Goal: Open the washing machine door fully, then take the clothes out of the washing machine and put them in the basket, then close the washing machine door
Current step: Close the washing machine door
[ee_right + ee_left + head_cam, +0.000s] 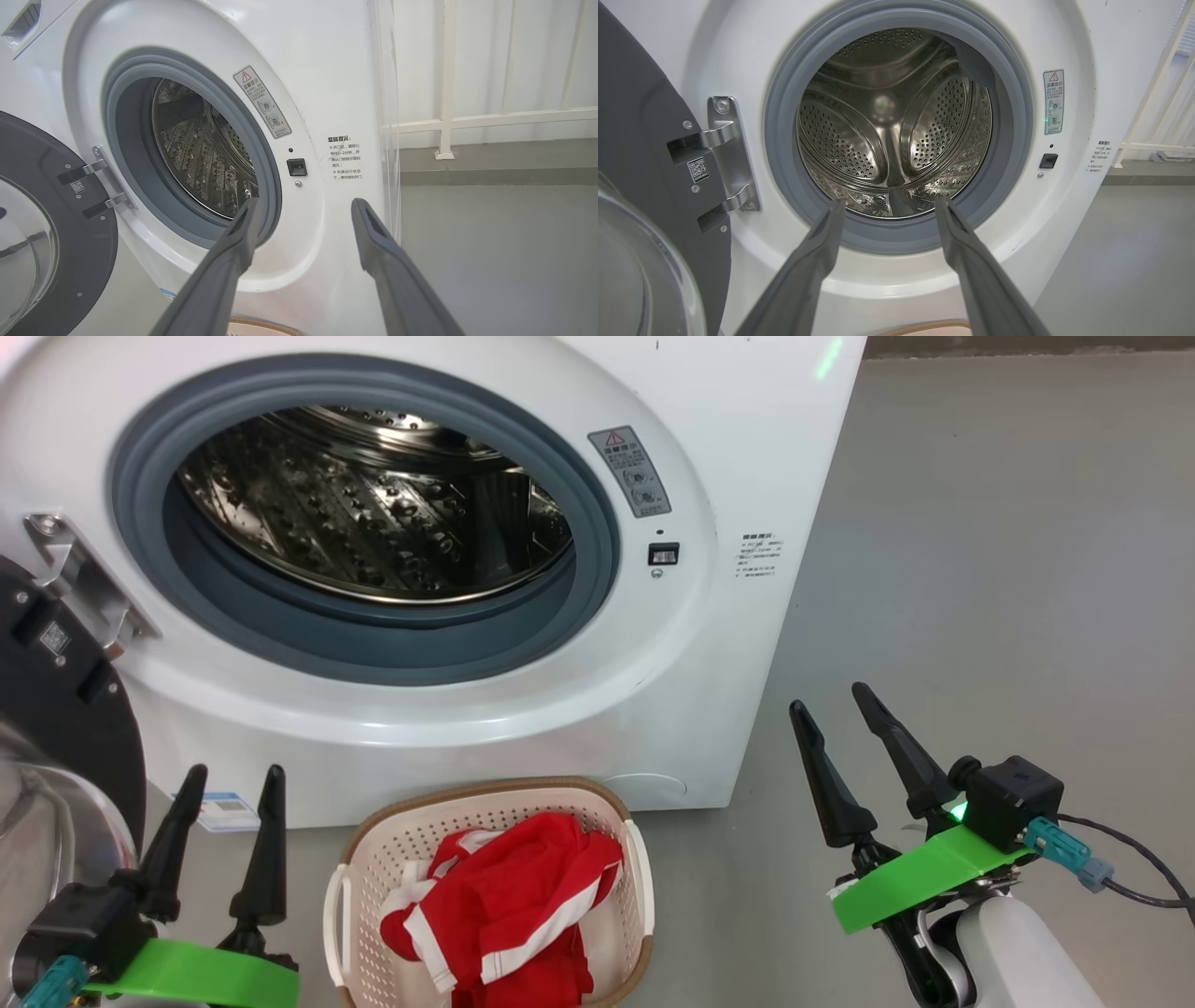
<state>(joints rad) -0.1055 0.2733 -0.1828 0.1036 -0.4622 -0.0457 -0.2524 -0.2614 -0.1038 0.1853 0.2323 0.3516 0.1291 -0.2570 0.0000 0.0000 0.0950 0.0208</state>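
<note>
Lying heaped in the basket (373,868) before the washing machine (728,448), the clothes (509,905); washing machine door (56,709) swung wide at left. Flanking the basket, left gripper (236,772) and right gripper (828,698) stand with fingers parted, holding nothing.

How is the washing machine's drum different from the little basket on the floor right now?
The drum is shiny steel and looks empty; the basket is cream plastic and holds the red clothes. The drum opens sideways, the basket upward. Both have perforated walls.
</note>
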